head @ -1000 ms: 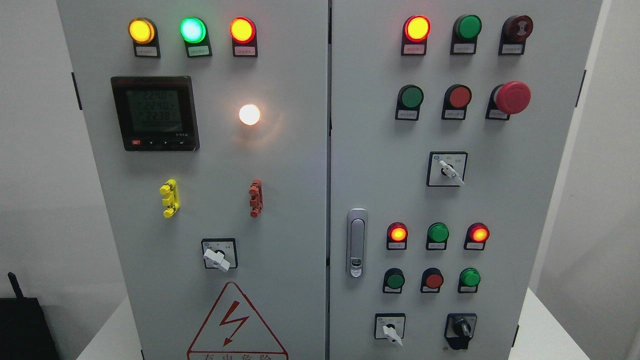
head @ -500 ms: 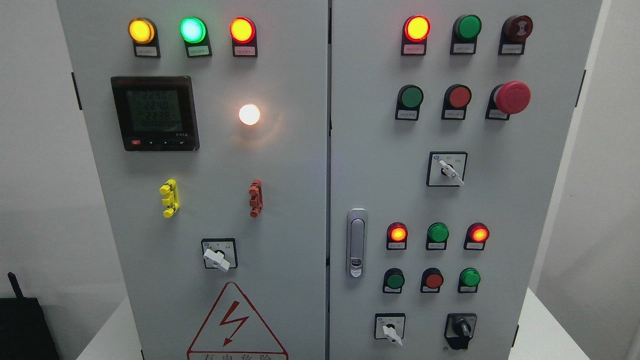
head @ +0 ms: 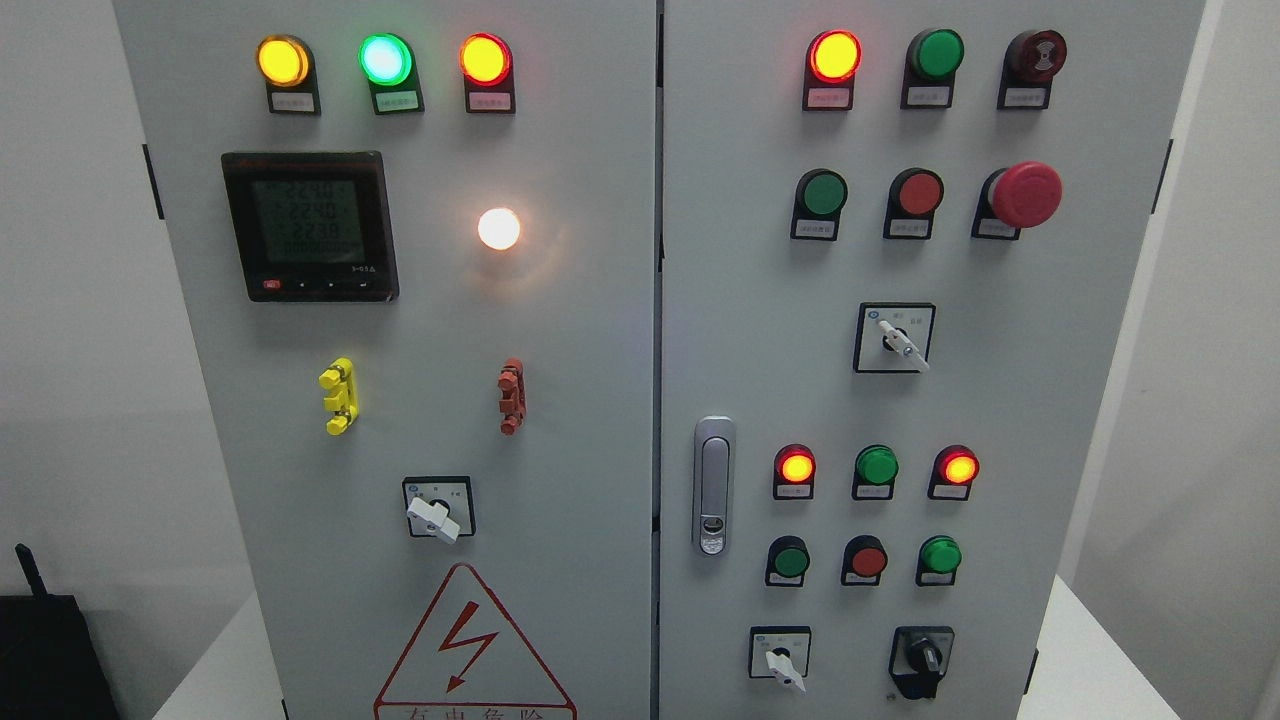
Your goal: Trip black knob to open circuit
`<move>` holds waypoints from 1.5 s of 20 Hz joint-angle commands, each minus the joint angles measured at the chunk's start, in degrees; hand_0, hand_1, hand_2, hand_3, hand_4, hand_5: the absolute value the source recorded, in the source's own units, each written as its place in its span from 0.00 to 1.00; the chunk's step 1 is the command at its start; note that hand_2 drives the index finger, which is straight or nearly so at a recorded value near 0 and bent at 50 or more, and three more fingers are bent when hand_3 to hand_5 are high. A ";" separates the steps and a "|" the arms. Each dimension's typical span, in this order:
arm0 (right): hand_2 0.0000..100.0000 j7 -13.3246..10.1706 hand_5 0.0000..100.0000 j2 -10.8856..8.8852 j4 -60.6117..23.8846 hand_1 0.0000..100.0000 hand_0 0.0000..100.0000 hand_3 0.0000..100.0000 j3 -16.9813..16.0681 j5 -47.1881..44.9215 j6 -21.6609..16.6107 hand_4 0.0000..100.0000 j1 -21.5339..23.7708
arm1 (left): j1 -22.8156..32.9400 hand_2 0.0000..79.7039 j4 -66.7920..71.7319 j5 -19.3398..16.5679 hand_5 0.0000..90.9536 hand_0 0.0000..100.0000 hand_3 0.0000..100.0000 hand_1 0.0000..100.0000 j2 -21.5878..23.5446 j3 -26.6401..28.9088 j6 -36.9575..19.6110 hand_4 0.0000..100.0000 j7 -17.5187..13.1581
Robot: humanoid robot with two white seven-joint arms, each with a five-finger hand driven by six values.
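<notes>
Awaiting a first touch, the black knob (head: 922, 657) is seen low on the right door of the grey cabinet (head: 600, 400), its pointer standing roughly upright and its position unaltered from the views taken a second and half a second before. Almost nothing on the panel has been changed in that interval: the same lamps are lit, the white switch (head: 783, 667) just beside the knob is angled as it was, and only the digits on the meter (head: 309, 226) appear to have flickered, too blurred to be read. Neither hand is shown, so it cannot be told whether the fingers are apart, together or clamped on anything, and the usual reckoning of places from the hand cannot be made; the knob can only be placed near the bottom edge of the view, below the small green lamp (head: 940, 555) and well right of the door handle (head: 714, 486). The lack of change is judged to mean that the task has not yet been started and the circuit is presumably closed, the two red lamps (head: 797, 467) above being lit. An approach from below on the right side would be expected, with care needed to avoid the neighbouring white switch.
</notes>
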 commanded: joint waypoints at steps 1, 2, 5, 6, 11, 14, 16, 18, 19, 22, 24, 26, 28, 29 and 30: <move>0.00 0.18 0.00 0.46 -10.85 0.04 0.00 0.00 -4.96 -0.92 -1.95 0.00 2.21 | 0.00 0.00 0.00 -1.32 0.00 0.12 0.00 0.39 0.00 0.00 -0.29 0.00 0.03; 0.00 0.10 0.00 0.46 -12.78 0.03 0.00 0.00 -4.96 -0.92 -2.04 0.00 2.91 | 0.00 0.00 0.00 -1.32 0.00 0.12 0.00 0.39 0.00 0.00 -0.29 0.00 0.03; 0.00 0.53 0.00 0.54 -20.59 0.02 0.00 0.00 -5.58 -0.92 -2.39 0.00 5.55 | 0.00 0.00 0.00 -1.32 0.00 0.12 0.00 0.39 0.00 0.00 -0.29 0.00 0.03; 0.00 0.53 0.00 0.54 -23.14 0.02 0.00 0.00 -5.84 -0.92 -2.92 0.00 6.34 | 0.00 0.00 0.00 -1.32 0.00 0.12 0.00 0.39 0.00 0.00 -0.38 0.00 0.03; 0.00 0.36 0.00 1.25 -31.68 0.01 0.00 0.00 -5.84 -0.83 -9.51 0.00 9.24 | 0.00 0.00 0.00 -1.32 0.00 0.12 0.00 0.39 0.00 0.00 -0.29 0.00 0.03; 0.00 0.10 0.00 1.42 -38.09 0.00 0.00 0.00 -5.75 -0.83 -9.86 0.00 11.18 | 0.00 0.00 0.00 -1.32 0.00 0.12 0.00 0.39 0.00 0.00 -0.29 0.00 0.03; 0.00 -0.08 0.00 1.51 -41.87 0.00 0.00 0.00 -5.75 -0.83 -10.82 0.00 12.06 | 0.00 0.00 0.00 -1.32 0.00 0.12 0.00 0.39 0.00 0.00 -0.29 0.00 0.03; 0.00 -0.17 0.00 1.60 -45.04 0.00 0.00 0.00 -5.75 -0.83 -12.49 0.00 12.76 | 0.00 0.00 0.00 -1.32 0.00 0.12 0.00 0.39 0.00 0.00 -0.38 0.00 0.03; 0.00 -0.52 0.00 1.77 -46.88 0.00 0.00 0.00 -5.75 -0.83 -13.28 0.00 13.02 | 0.00 0.00 0.00 -1.32 0.00 0.12 0.00 0.39 0.00 0.00 -0.29 0.00 0.03; 0.00 -2.54 0.00 1.77 -51.89 0.00 0.00 0.00 -5.40 -0.83 -13.82 0.00 14.08 | 0.00 0.00 0.00 -1.32 0.00 0.12 0.00 0.39 0.00 0.00 -0.38 0.00 0.03; 0.00 -2.89 0.00 1.77 -55.23 0.00 0.00 0.00 -5.23 -0.83 -13.91 0.00 14.52 | 0.00 0.00 0.00 -1.32 0.00 0.12 0.00 0.39 0.00 0.00 -0.38 0.00 0.03; 0.00 -3.77 0.00 1.77 -57.96 0.00 0.00 0.01 -5.14 -0.83 -13.99 0.00 15.05 | 0.00 0.00 0.00 -1.32 0.00 0.12 0.00 0.39 0.00 0.00 -0.38 0.00 0.03; 0.00 -4.12 0.00 1.77 -60.33 0.00 0.00 0.02 -5.14 -0.83 -14.00 0.00 15.14 | 0.00 0.00 0.00 -1.32 0.00 0.12 0.00 0.39 0.00 0.00 -0.29 0.00 0.03; 0.00 -4.39 0.00 1.77 -61.48 0.00 0.00 0.02 -5.14 -0.83 -13.91 0.00 15.14 | 0.00 0.00 0.00 -1.32 0.00 0.12 0.00 0.39 0.00 0.00 -0.38 0.00 0.03; 0.00 -4.56 0.00 1.77 -62.27 0.00 0.00 0.03 -5.14 -0.83 -13.99 0.00 15.14 | 0.00 0.00 0.00 -1.32 0.00 0.12 0.00 0.39 0.00 0.00 -0.29 0.00 0.03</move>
